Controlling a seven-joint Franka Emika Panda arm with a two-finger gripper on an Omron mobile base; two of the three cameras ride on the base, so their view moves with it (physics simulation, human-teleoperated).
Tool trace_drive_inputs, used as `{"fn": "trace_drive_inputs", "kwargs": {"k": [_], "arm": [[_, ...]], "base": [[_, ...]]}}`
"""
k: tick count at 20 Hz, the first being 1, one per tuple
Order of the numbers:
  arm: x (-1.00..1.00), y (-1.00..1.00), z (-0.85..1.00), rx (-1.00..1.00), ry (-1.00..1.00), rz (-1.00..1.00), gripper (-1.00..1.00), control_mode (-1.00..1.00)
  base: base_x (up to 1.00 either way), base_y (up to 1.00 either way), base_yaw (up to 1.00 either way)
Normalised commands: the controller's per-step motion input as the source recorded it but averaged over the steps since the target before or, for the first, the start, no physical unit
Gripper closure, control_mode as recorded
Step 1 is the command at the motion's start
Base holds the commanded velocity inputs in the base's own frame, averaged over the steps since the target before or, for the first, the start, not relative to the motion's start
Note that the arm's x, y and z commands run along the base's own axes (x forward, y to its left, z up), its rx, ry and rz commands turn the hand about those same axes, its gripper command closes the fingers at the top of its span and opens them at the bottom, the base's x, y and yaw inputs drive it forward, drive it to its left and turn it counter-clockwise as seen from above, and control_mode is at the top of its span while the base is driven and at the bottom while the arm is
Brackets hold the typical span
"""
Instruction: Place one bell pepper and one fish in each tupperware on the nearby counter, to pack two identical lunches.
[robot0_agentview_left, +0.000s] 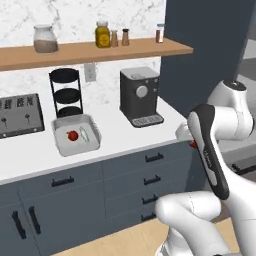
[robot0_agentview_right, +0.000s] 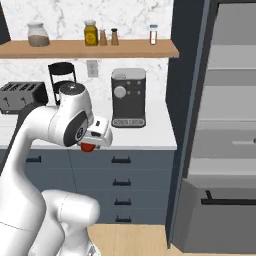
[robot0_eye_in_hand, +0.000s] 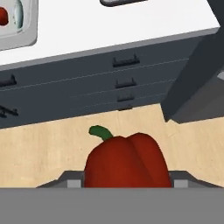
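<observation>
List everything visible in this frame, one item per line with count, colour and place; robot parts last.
counter: 1, white, over dark blue-grey drawers
tupperware: 1, light grey, on counter, holding a red pepper and a pale fish
toaster: 1, dark, counter left
tiered stand: 1, black, behind tupperware
coffee machine: 1, dark grey, counter right
shelf: 1, brown wood, on wall
jars and shakers: 5, mixed, on shelf
fridge: 1, grey, open, right of counter
held pepper: 1, red, green stem, between the fingers, above the wood floor
gripper: 1, white, closed on held pepper
</observation>
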Motion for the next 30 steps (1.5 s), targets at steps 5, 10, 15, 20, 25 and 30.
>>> {"fn": "trace_drive_inputs", "kwargs": {"k": [5, 10, 15, 20, 25, 30], "arm": [[0.00, 0.00, 0.00, 0.00, 0.00, 0.00, 1.00, 1.00], [0.00, 0.00, 0.00, 0.00, 0.00, 0.00, 1.00, 1.00], [0.00, 0.00, 0.00, 0.00, 0.00, 0.00, 1.00, 1.00], [0.00, 0.00, 0.00, 0.00, 0.00, 0.00, 1.00, 1.00], [0.00, 0.00, 0.00, 0.00, 0.00, 0.00, 1.00, 1.00], [0.00, 0.00, 0.00, 0.00, 0.00, 0.00, 1.00, 1.00]], "base": [[-0.06, 1.00, 0.30], [0.00, 1.00, 0.26], [0.25, 0.98, 0.14], [0.48, 0.67, 0.09], [0.64, 0.40, 0.07], [0.48, 0.51, 0.00]]}}
